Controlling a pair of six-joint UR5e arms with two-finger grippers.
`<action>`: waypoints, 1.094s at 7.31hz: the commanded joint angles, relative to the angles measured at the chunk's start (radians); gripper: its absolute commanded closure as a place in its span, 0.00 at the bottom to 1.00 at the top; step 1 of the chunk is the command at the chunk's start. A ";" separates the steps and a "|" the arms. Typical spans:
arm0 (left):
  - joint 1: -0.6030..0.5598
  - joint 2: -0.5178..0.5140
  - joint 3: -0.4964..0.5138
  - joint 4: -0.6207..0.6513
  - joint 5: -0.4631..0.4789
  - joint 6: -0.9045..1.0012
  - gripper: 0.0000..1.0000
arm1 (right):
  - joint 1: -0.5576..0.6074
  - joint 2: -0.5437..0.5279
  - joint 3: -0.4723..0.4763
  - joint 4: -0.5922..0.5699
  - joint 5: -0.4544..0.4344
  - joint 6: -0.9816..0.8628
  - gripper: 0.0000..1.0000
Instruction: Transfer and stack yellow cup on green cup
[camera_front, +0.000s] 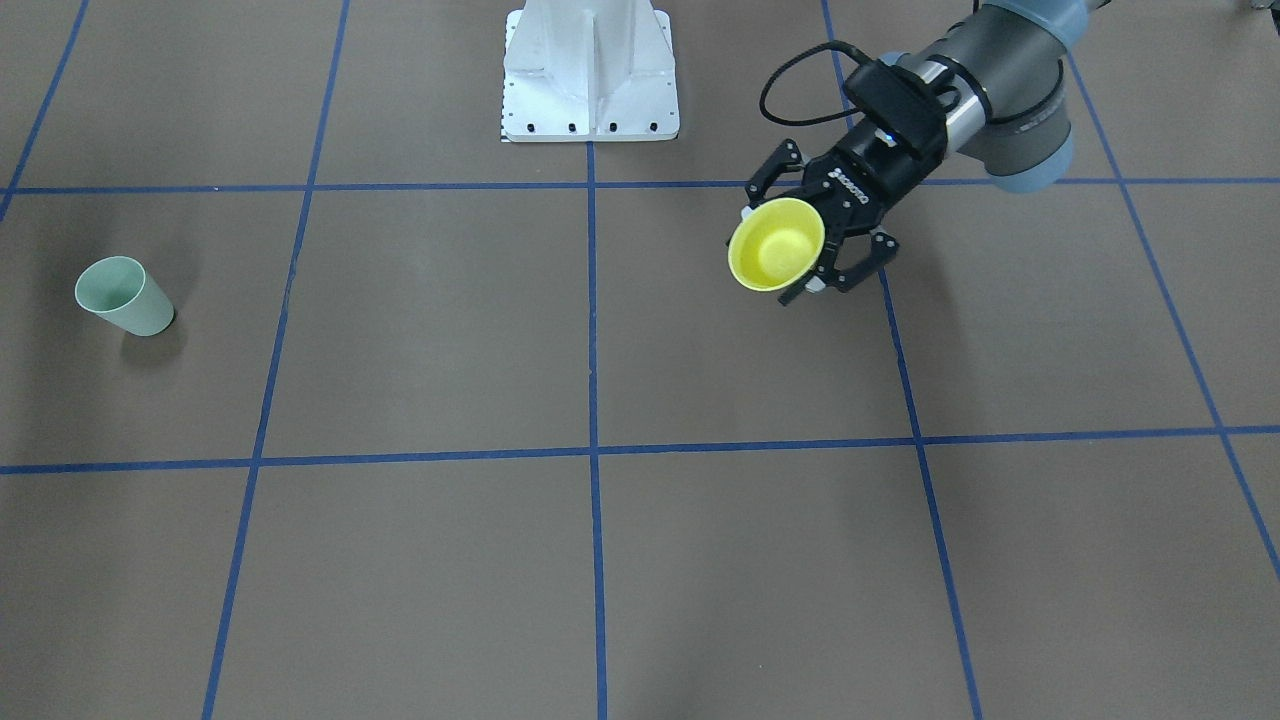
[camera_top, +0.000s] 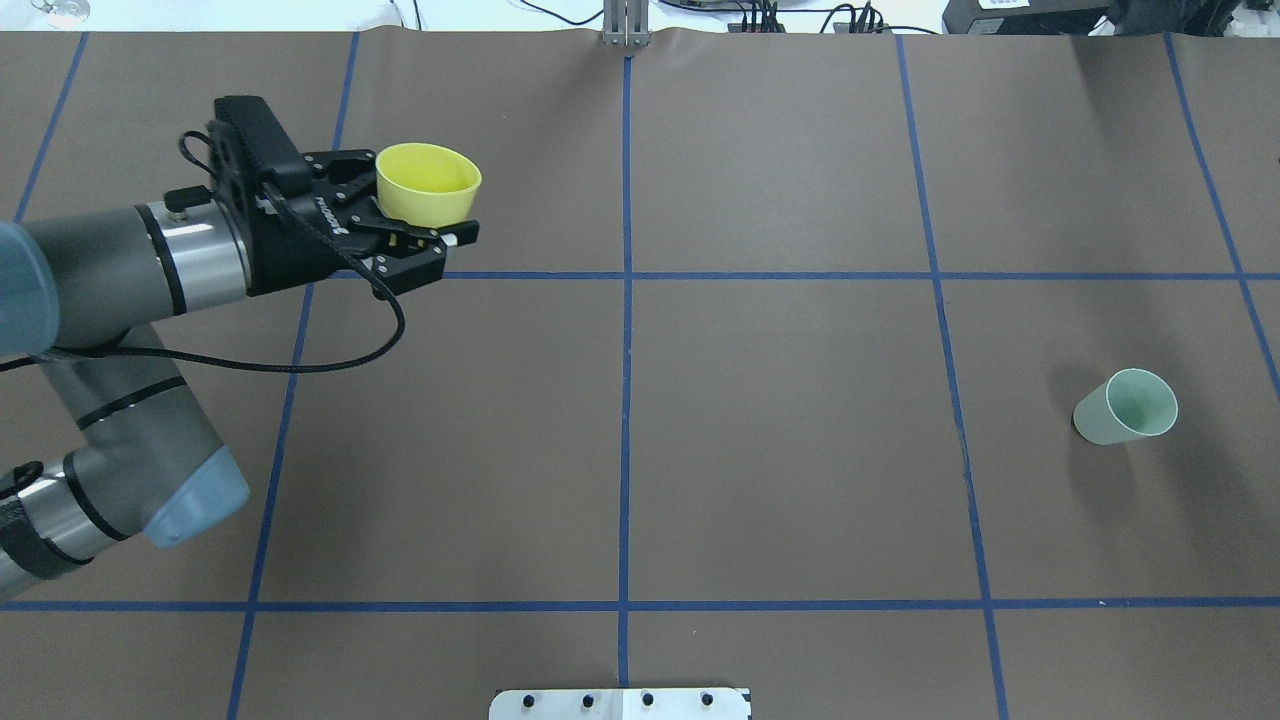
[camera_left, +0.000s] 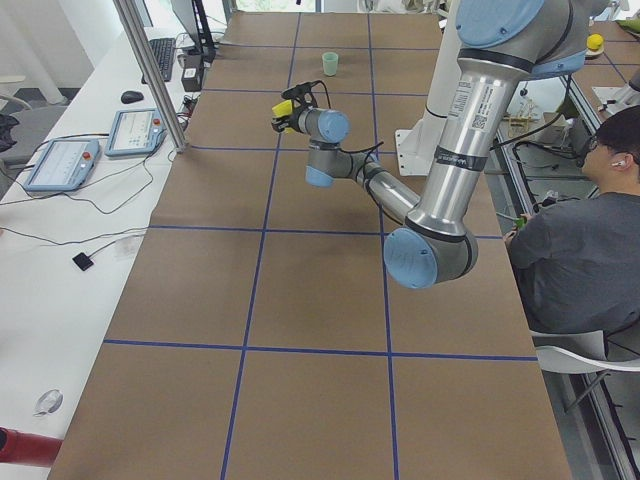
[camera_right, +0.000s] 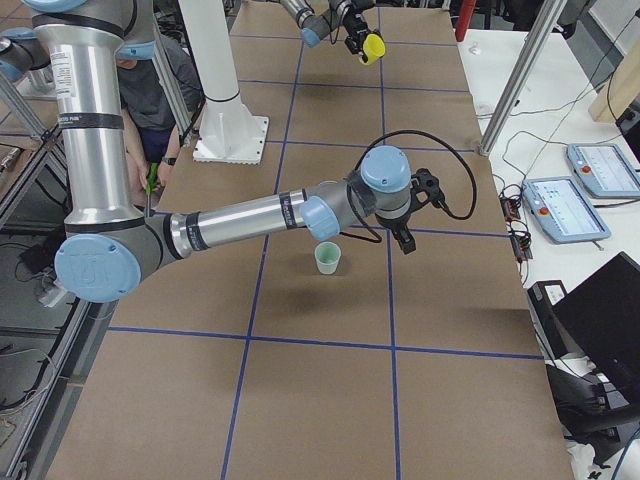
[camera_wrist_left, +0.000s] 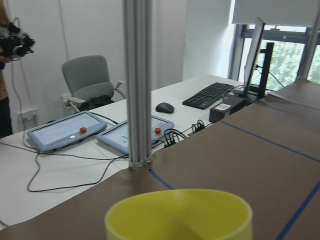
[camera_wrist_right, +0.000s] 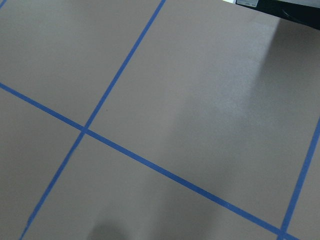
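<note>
Two cups were spotted on this one, and they were well apart. The yellow cup (camera_top: 428, 185) was held up off the table (camera_top: 800, 500), over the half toward its left end, mouth facing up. It was clamped from the side by the left gripper (camera_top: 420, 205), one finger pressed on each side of the cup wall, with the wrist lying roughly level. In the left wrist view only the yellow rim was seen, along the bottom edge.

The green cup (camera_top: 1125, 408) was parked upright on the brown table cover near the right end, nothing inside and nothing touching it.

The right gripper (camera_right: 403, 228) was only caught in the right side view, hanging above the table just beside the green cup and pointed down. Whether its claw was wide or narrow couldn't be told from there. Its own camera was filled mostly with brown cover and blue tape lines (camera_top: 625, 400).

A seated person (camera_left: 580, 250) was visible off the table's edge on the robot's side.
</note>
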 joint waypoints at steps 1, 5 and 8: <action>0.076 -0.119 0.024 0.040 -0.211 0.019 1.00 | -0.073 0.116 0.021 0.000 0.076 0.221 0.00; 0.081 -0.204 0.023 0.043 -0.270 0.357 1.00 | -0.290 0.394 0.044 -0.002 0.072 0.723 0.00; 0.076 -0.218 0.024 -0.015 -0.234 0.351 1.00 | -0.476 0.497 0.171 0.003 -0.001 1.087 0.00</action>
